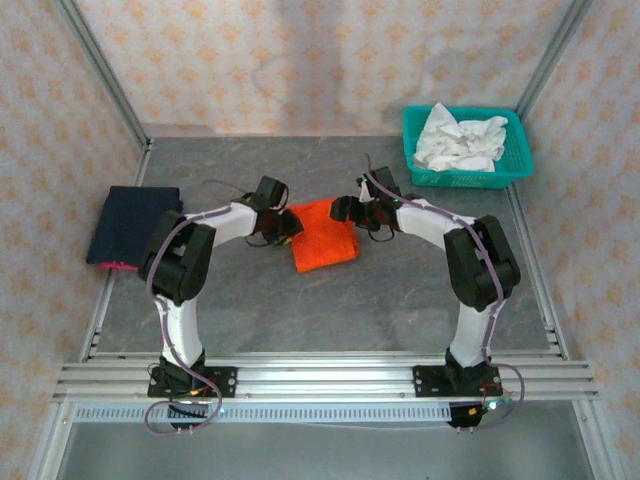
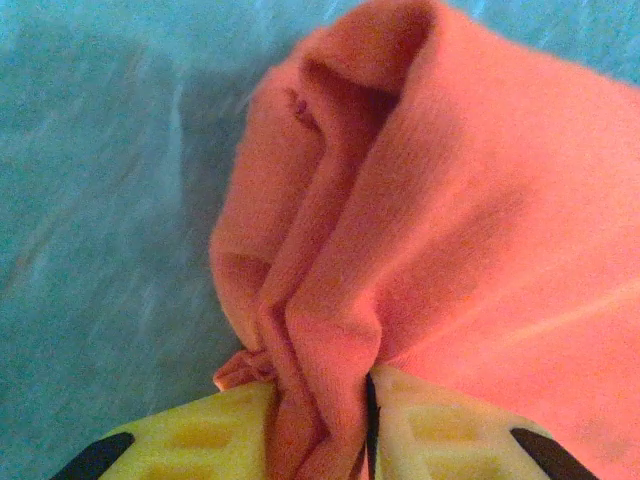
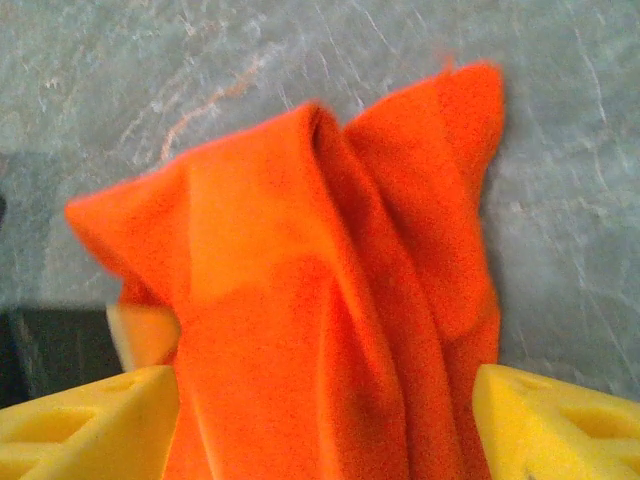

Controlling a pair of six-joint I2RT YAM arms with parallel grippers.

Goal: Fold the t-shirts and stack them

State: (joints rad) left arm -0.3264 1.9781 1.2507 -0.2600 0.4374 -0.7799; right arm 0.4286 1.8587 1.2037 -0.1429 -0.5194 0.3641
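The orange-red t-shirt (image 1: 325, 237) lies folded in a small block at the middle of the table. My left gripper (image 1: 288, 225) is at its left edge and my right gripper (image 1: 347, 210) at its top right edge. In the left wrist view a bunched fold of the shirt (image 2: 430, 200) runs between the yellow fingers (image 2: 200, 440), which stand a little apart, with a dark slit beside the right one. In the right wrist view the fingers (image 3: 90, 425) stand wide, and the cloth (image 3: 300, 300) rises loosely between them. A folded dark navy t-shirt (image 1: 130, 222) lies flat at the far left.
A teal lattice basket (image 1: 468, 179) with crumpled white cloth (image 1: 460, 140) stands at the back right corner. Metal frame rails (image 1: 320, 375) run along the near edge and both sides. Bare grey tabletop (image 1: 330, 300) lies in front of the orange-red shirt.
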